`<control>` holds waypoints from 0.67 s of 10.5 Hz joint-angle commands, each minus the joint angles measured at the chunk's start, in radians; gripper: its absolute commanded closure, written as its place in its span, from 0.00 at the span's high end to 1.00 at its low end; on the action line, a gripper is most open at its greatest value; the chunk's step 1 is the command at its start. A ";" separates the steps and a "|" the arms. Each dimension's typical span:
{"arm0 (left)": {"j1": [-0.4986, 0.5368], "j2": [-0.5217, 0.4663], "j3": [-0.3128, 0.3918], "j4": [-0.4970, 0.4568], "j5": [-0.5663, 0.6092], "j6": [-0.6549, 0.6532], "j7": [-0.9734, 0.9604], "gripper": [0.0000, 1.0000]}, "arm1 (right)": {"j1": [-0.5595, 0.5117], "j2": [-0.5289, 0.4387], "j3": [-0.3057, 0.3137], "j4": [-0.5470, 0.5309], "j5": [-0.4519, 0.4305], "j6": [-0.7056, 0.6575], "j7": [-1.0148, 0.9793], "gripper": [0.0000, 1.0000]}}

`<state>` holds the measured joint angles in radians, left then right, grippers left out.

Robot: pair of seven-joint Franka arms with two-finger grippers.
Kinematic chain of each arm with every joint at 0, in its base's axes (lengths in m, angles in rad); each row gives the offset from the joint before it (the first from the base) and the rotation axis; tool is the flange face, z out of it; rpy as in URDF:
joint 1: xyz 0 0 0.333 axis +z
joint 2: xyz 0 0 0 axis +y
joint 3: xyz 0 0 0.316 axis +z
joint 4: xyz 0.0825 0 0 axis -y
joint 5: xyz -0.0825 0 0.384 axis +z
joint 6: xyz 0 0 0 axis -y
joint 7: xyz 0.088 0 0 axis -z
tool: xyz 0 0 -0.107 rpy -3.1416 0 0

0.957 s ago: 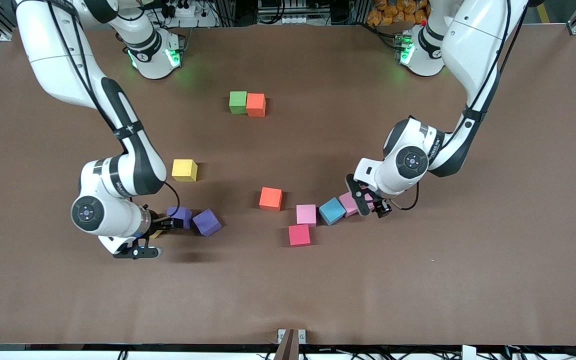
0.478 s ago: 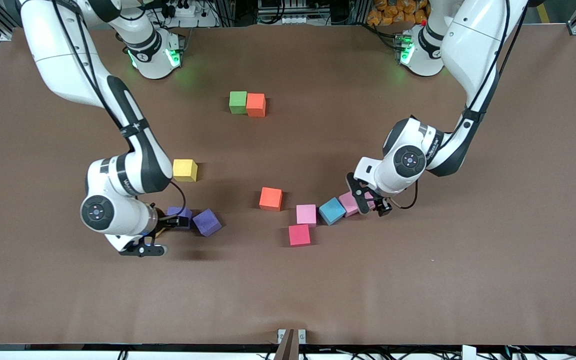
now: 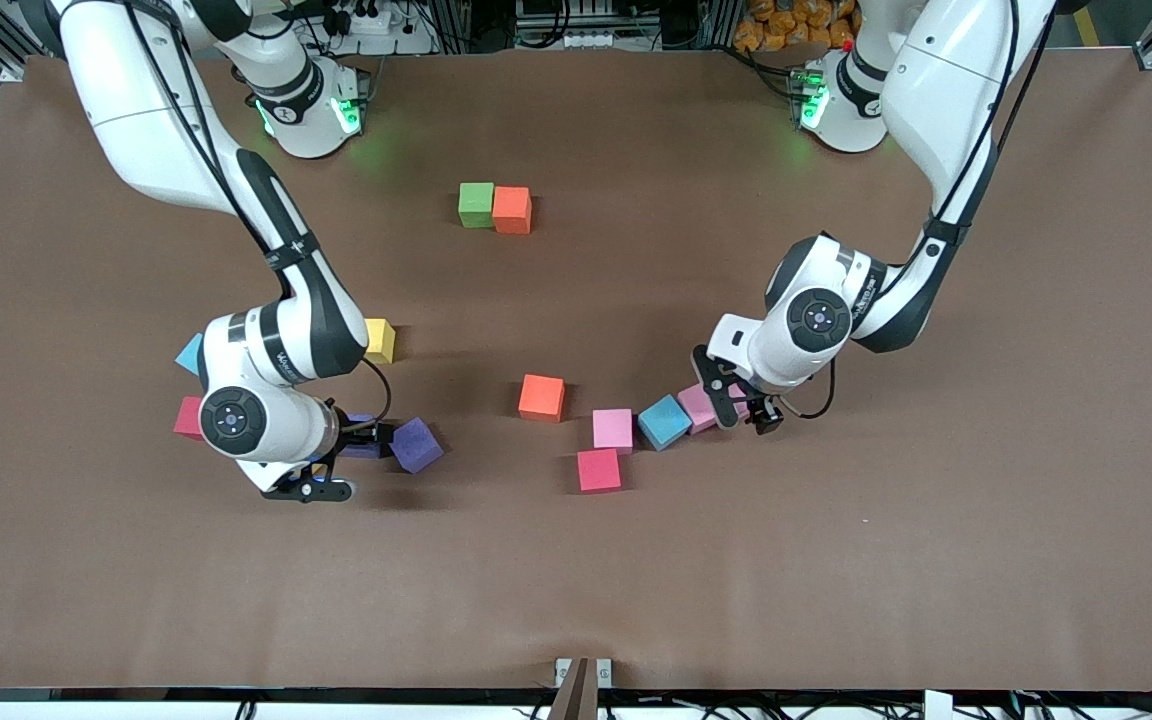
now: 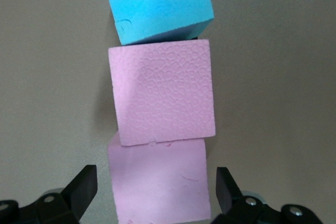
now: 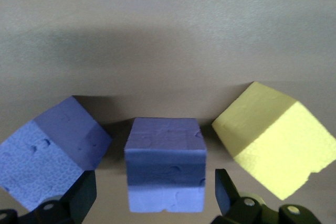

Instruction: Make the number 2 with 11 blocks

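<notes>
Some blocks touching, the rest scattered: your right gripper (image 5: 152, 203), jaws spread, straddles 1 purple block (image 5: 165, 163); left gripper (image 4: 152, 200), spread, brackets a pink block (image 4: 157, 184). Next: close, carry.

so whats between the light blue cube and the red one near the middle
A pink cube lies between the light blue cube and the red cube, beside both, as the front view shows.

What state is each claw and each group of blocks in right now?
Left claw: open, around a pink block.
Right claw: open, around a purple block.
Green block and orange block: touching, side by side.
Other blocks: some touching, the rest scattered, no number formed yet.
</notes>
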<state>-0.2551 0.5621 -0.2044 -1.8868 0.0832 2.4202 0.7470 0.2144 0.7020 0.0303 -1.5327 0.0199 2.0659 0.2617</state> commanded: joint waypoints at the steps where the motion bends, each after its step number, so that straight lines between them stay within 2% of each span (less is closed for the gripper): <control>1: 0.002 -0.001 -0.003 -0.009 0.029 0.022 -0.023 1.00 | -0.039 -0.006 0.011 -0.009 -0.014 -0.003 -0.028 1.00; 7: 0.007 -0.004 -0.003 -0.029 0.047 0.023 -0.023 0.98 | -0.021 -0.012 0.016 -0.015 -0.002 -0.006 -0.012 1.00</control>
<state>-0.2501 0.5670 -0.2034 -1.9008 0.0982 2.4257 0.7470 0.1910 0.7021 0.0376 -1.5398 0.0192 2.0657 0.2430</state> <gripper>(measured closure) 0.013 0.000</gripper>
